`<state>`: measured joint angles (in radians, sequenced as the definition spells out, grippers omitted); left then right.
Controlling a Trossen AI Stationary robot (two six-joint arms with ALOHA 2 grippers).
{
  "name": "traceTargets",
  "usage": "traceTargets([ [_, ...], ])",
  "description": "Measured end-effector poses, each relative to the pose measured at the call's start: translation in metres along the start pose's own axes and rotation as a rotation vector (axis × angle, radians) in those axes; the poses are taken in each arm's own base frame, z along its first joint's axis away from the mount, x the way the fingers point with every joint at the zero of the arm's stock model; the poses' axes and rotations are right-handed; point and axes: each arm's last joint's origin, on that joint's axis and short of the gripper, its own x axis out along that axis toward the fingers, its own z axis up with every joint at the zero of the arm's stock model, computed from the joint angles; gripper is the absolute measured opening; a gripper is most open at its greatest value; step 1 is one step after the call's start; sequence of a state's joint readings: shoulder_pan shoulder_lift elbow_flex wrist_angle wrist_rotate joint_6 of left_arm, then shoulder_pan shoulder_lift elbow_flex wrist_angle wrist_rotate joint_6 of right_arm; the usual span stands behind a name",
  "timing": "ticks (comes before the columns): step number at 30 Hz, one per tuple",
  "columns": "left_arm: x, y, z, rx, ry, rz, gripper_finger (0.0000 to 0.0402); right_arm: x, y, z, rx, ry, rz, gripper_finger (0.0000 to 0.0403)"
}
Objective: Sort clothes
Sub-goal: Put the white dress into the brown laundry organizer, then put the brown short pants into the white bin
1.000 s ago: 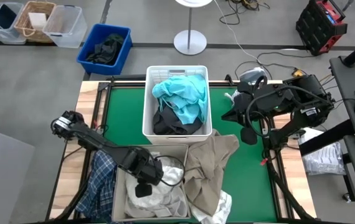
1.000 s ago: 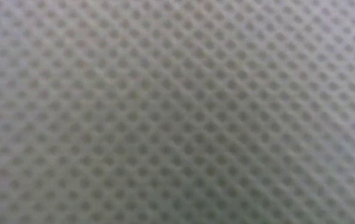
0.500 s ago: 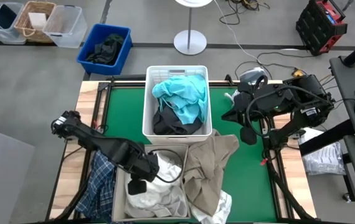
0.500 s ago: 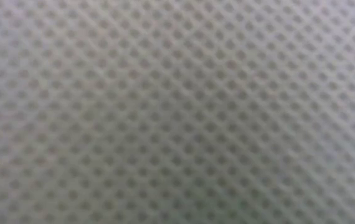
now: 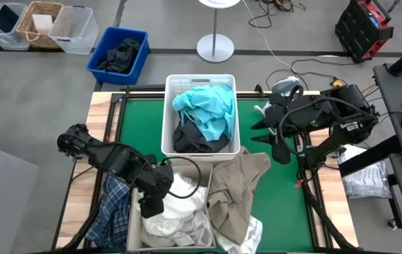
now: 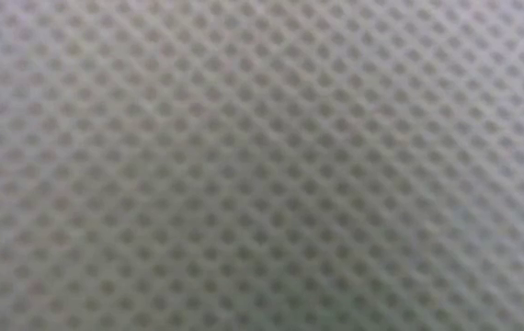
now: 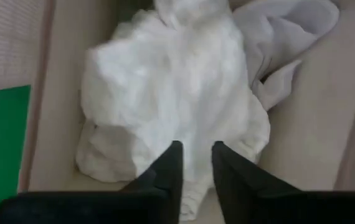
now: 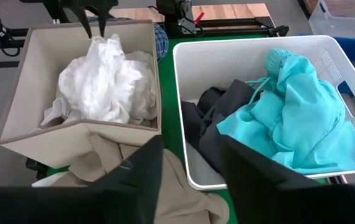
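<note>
A beige fabric bin (image 5: 135, 212) at the table's near edge holds a heap of white clothes (image 8: 103, 87). My left gripper (image 7: 197, 147) hangs open right above that heap, pointing down, and also shows in the right wrist view (image 8: 95, 30). Behind the bin, a white basket (image 5: 166, 113) holds a teal garment (image 5: 204, 106) lying on a dark grey one (image 5: 197, 141). A beige garment (image 5: 236, 190) drapes over the bin's right wall onto the mat. The plaid shirt (image 5: 113, 204) lies left of the bin. My right gripper (image 8: 190, 146) waits open, high over the table's right side. My left gripper's fingertips (image 8: 103, 31) stand at the peak of the white heap (image 8: 99, 42), coming from above. Whether they touch it I cannot tell. Nothing shows between the fingers in the left wrist view.
A blue bin with dark green cloth (image 5: 120, 55), clear boxes (image 5: 70, 28) and a lamp base (image 5: 215, 48) stand on the floor beyond the far edge. Bare green mat (image 5: 285, 204) lies at the near right. A dotted mesh fabric (image 6: 262, 165) fills the low view.
My left gripper has risen out of the beige bin and drifted a little toward the table's left edge. The white garment beneath it has been drawn up into a higher heap, while the rest of the white clothes stay on the bin's floor.
</note>
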<state>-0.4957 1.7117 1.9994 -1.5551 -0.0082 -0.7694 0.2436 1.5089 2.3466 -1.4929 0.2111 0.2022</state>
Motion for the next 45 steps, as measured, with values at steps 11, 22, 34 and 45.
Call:
traceTargets([
  [11, -0.015, 0.003, 0.003, 0.042, -0.180, 0.122, 0.0185, 0.001, 0.001, -0.009, 0.022, 0.084, -0.006, 0.0256],
  [22, -0.053, 0.006, 0.009, 0.058, -0.571, 0.355, 0.0186, 0.053, 0.036, -0.044, -0.039, 0.327, 0.020, 0.0271],
  [34, -0.061, 0.006, 0.012, 0.104, -0.666, 0.433, 0.0185, 0.163, 0.061, -0.099, -0.063, 0.338, 0.016, 0.0298],
  [45, -0.059, 0.005, 0.013, 0.123, -0.662, 0.441, 0.0185, 0.230, 0.065, -0.158, 0.095, 0.263, 0.029, 0.0281],
])
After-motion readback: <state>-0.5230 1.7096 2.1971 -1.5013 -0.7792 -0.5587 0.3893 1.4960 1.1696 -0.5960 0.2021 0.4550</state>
